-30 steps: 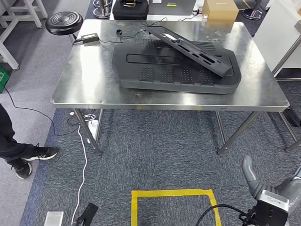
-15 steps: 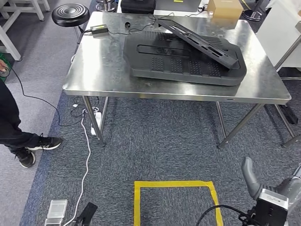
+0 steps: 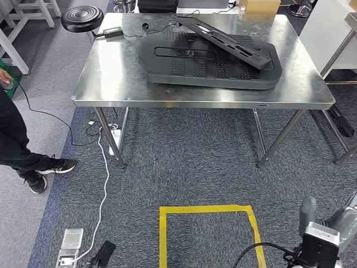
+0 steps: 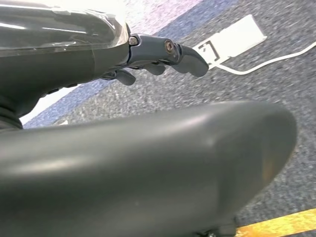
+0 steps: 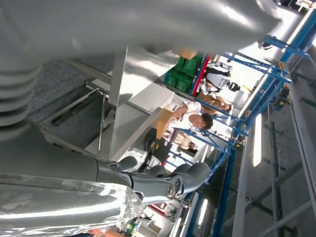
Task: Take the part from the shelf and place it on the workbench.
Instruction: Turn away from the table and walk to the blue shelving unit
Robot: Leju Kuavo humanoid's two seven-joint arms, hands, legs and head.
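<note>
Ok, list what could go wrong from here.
1. The long part lies tilted across the big black panel on the workbench; a bump could slide it off.
2. The white cable and power strip lie on the carpet, a likely trip hazard if the robot steps left.

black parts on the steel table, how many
2: a wide flat panel lying on the workbench, and a long narrow strip resting slanted across its top.

One steel workbench (image 3: 109, 78), two black parts (image 3: 210, 58) (image 3: 223, 40), one stool (image 3: 82, 18), one cardboard box (image 3: 259, 6).
</note>
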